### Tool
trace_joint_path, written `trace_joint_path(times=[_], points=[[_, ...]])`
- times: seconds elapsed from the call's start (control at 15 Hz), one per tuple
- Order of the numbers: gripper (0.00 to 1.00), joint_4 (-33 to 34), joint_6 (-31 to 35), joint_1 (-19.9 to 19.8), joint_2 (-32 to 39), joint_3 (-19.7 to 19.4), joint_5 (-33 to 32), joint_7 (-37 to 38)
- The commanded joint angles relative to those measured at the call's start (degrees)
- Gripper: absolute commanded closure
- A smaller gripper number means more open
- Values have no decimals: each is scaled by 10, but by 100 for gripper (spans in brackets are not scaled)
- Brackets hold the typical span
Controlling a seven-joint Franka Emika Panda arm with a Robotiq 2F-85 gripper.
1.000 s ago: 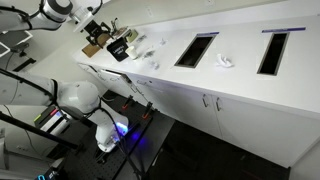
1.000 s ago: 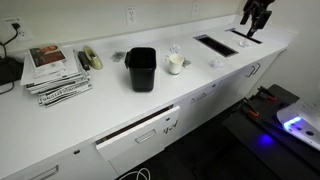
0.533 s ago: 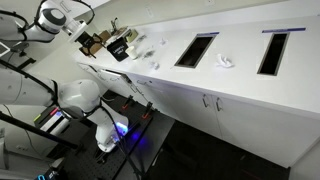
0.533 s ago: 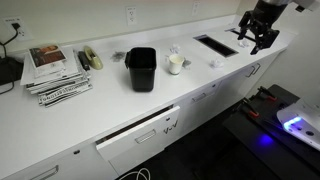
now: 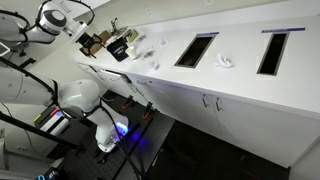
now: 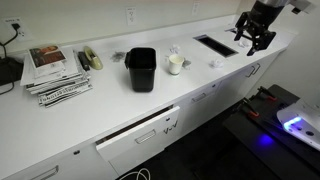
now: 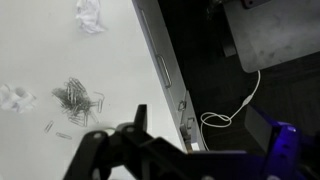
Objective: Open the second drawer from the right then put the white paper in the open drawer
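Exterior view: the white worktop [image 5: 240, 85] runs long from 10 to 4 o'clock. Two dark rectangular recesses [image 5: 195, 48] are sunk in it, insides black, contents not readable. The white paper [image 5: 226, 62], crumpled, lies between them. The pincer [image 5: 95, 42] is over the 10 o'clock end, too small here to read.

Exterior view: the pincer [image 6: 256, 40] is at 1 o'clock, fingers apart, pointing down, nothing between them. The second drawer from the right [image 6: 210, 86] is a shallow white front just under the worktop edge. Its long axis runs 8 to 2 o'clock, its face points toward 5, and it looks shut. The white paper [image 6: 212, 63] sits near a recess. Another drawer front [image 6: 140, 133] at 6 o'clock shows a dark gap along its top. The black bin [image 6: 141, 69] stands upright, inside dark. A white cup [image 6: 176, 64] is just beside it at 3 o'clock.

Wrist view: the strip of drawer fronts [image 7: 165, 72] runs 12 to 6 o'clock, one near the lower end sticking out, open. On the worktop are a paper wad [image 7: 90, 14] at 11, a smaller wad [image 7: 12, 97] at 9 and a paper clip pile [image 7: 75, 95].
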Motion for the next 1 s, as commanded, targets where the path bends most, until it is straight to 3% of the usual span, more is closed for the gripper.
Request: trace_joint_path(times=[0.0,0.33,0.6,0.73,0.93], points=[[0,21,86,31,81,42,6,4],[0,56,224,54,230,116,-20,20],[0,102,276,54,355,164,-117,91],[0,134,285,67,418,167,-189,143],[0,196,289,114,515,139,-288,210]])
